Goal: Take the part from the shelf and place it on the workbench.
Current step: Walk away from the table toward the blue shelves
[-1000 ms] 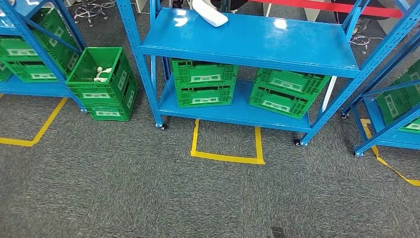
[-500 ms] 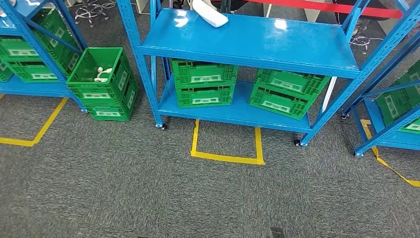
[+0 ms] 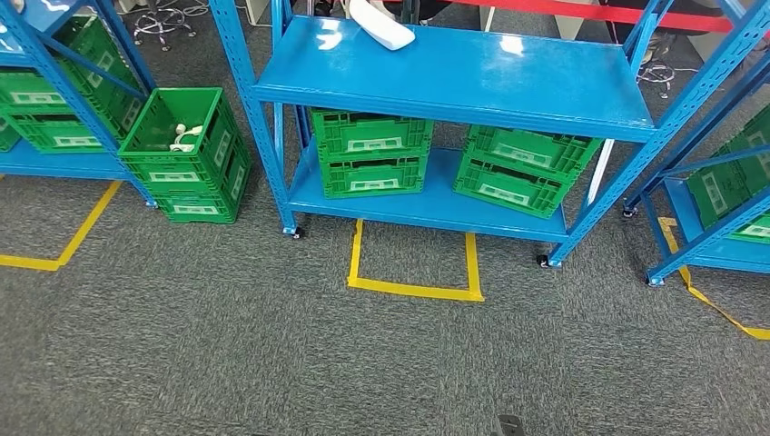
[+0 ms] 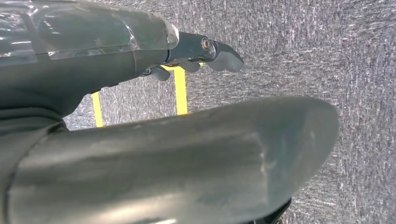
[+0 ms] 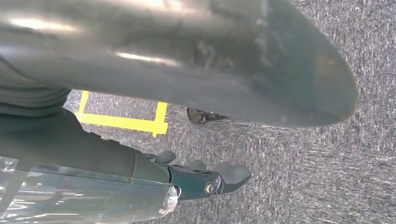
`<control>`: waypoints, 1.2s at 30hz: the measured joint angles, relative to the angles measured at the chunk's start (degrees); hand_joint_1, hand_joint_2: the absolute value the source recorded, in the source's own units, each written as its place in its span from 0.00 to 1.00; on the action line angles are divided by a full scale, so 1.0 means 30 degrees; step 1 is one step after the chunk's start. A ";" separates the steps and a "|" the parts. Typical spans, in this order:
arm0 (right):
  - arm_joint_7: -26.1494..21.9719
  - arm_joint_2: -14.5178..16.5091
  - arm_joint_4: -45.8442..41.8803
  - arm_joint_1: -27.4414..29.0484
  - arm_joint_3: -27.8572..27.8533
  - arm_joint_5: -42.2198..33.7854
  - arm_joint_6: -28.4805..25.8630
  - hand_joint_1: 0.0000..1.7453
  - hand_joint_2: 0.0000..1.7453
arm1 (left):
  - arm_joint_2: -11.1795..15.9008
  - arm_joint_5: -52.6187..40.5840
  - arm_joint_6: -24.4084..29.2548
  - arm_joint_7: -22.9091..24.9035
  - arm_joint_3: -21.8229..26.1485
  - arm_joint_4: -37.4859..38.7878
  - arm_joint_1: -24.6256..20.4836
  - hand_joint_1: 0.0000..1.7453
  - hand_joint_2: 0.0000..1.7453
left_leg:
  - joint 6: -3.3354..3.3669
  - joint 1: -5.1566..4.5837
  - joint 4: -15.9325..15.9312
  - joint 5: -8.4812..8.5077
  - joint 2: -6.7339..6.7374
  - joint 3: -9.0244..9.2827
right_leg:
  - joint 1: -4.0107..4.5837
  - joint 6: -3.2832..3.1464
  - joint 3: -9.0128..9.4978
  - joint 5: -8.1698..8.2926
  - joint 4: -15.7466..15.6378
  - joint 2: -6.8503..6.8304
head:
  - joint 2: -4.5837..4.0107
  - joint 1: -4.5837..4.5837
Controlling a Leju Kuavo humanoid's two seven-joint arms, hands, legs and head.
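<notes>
A white, elongated part (image 3: 383, 27) lies at the back left of the top board of the blue shelf (image 3: 508, 77), partly cut off by the picture's edge. My left hand (image 4: 168, 154) hangs over grey carpet, holding nothing, with its dark fingers (image 4: 219, 53) stretched out away from the thick thumb. My right hand (image 5: 187, 56) hangs the same way over the carpet, its fingers (image 5: 219, 179) extended and nothing in its grasp. Both hands are far from the shelf and the part.
Green crates (image 3: 370, 150) (image 3: 522, 168) sit on the shelf's lower board. A stack of green crates (image 3: 186, 173) stands on the floor at the left, with small white parts (image 3: 186, 136) inside. Yellow tape (image 3: 415, 289) marks a square before the shelf. More blue shelves (image 3: 54, 159) (image 3: 717, 236) flank it.
The whole picture has shifted slightly to the left, so the camera has moved a little. Nothing in the scene has moved.
</notes>
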 joint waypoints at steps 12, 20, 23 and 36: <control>0.0037 -0.0078 0.0015 -0.0104 0.0168 -0.0142 -0.0033 0.00 0.00 | -0.0020 -0.0026 -0.0040 -0.0104 0.0000 -0.0029 0.0023 0.00 0.00 | -0.0511 -0.0080 -0.0253 -0.0511 0.1857 0.0853 | 0.0109 -0.0155 -0.0764 0.0692 0.0301 -0.2165 | 0.0000 0.0630; 0.0051 -0.0131 0.0018 -0.0102 0.0275 -0.0188 -0.0060 0.00 0.00 | -0.0013 -0.0027 -0.0087 -0.0079 0.0000 -0.0029 -0.0002 0.00 0.00 | -0.1171 0.0135 0.4507 -0.3107 -0.0117 -0.1273 | 0.0046 -0.0927 -0.0783 0.0810 0.0115 -0.0285 | 0.0000 -0.0023; 0.0056 -0.0133 0.0018 -0.0066 0.0301 -0.0197 -0.0066 0.00 0.00 | 0.0002 -0.0025 -0.0089 -0.0073 0.0000 -0.0027 0.0023 0.00 0.00 | -0.1080 0.0140 0.3927 -0.1867 -0.0089 -0.1407 | 0.0053 -0.0922 -0.0696 0.0766 0.0126 0.0339 | 0.0000 -0.0191; 0.0017 -0.0093 0.0011 -0.0038 0.0324 -0.0344 -0.0195 0.00 1.00 | -0.0015 0.0031 -0.0093 -0.0040 0.0000 -0.0035 -0.0039 0.00 0.00 | -0.0471 0.0036 -0.0002 -0.0192 -0.0422 0.0159 | 0.0059 -0.1000 -0.0540 0.0602 0.0034 0.0768 | 0.0000 -0.0133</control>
